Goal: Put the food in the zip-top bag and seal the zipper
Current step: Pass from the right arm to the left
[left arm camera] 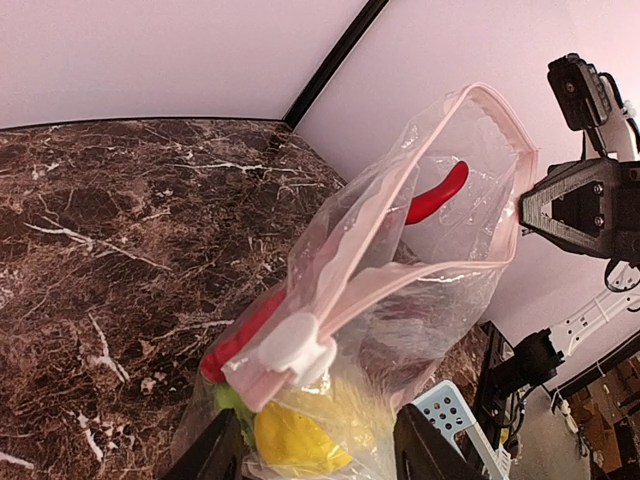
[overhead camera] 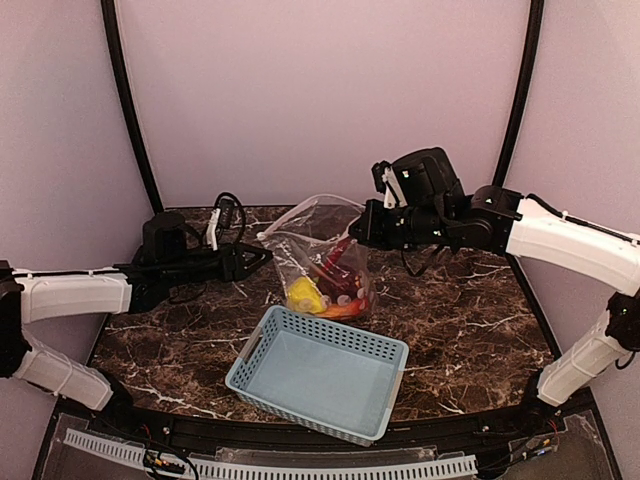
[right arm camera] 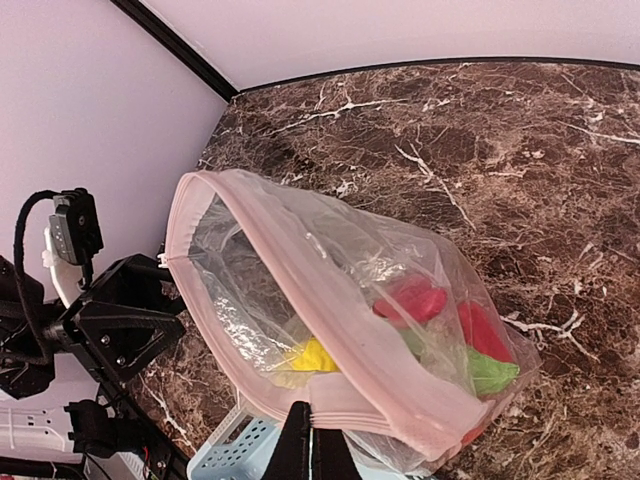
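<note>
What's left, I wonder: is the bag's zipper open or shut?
Open. The zipper strips gape apart; slider tab sits at one end.

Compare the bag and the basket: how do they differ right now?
The bag is clear, soft plastic; the basket is light blue lattice. The bag holds the food; the basket holds nothing. The bag stands mouth up, pinched by the right fingers; the basket lies flat, untouched. Both rest on the table, the bag just behind the basket.
</note>
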`<move>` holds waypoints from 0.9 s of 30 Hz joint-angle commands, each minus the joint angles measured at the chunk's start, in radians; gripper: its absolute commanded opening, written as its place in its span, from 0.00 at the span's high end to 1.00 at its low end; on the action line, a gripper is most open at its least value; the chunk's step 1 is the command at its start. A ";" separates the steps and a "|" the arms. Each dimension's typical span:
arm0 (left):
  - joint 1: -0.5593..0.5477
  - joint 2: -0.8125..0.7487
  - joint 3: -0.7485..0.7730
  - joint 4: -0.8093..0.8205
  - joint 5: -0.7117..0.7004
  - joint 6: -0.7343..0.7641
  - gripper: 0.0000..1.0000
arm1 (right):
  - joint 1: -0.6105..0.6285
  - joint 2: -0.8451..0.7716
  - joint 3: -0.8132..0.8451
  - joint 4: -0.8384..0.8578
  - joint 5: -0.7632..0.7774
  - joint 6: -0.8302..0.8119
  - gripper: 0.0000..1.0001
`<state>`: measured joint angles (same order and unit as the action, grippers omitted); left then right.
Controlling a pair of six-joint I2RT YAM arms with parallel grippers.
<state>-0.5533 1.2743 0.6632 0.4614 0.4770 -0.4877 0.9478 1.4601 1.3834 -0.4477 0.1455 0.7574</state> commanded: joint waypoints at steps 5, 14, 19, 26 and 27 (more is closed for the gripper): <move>0.004 0.055 -0.004 0.118 0.045 -0.064 0.58 | -0.009 -0.033 -0.009 0.032 -0.006 0.003 1.00; 0.004 0.096 0.013 0.149 0.038 -0.087 0.75 | -0.009 -0.042 -0.021 0.031 -0.002 0.006 1.00; 0.004 0.120 0.026 0.219 0.038 -0.113 0.92 | -0.009 -0.057 -0.036 0.031 0.006 0.012 1.00; 0.004 0.085 0.065 0.178 0.090 -0.041 0.99 | -0.009 -0.113 -0.052 0.004 0.055 -0.014 0.94; 0.004 0.077 0.071 0.158 0.099 -0.028 0.99 | -0.009 -0.123 -0.052 0.000 0.063 -0.028 0.90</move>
<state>-0.5533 1.3960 0.6865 0.6468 0.5243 -0.5781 0.9478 1.3926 1.3396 -0.4507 0.1623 0.7597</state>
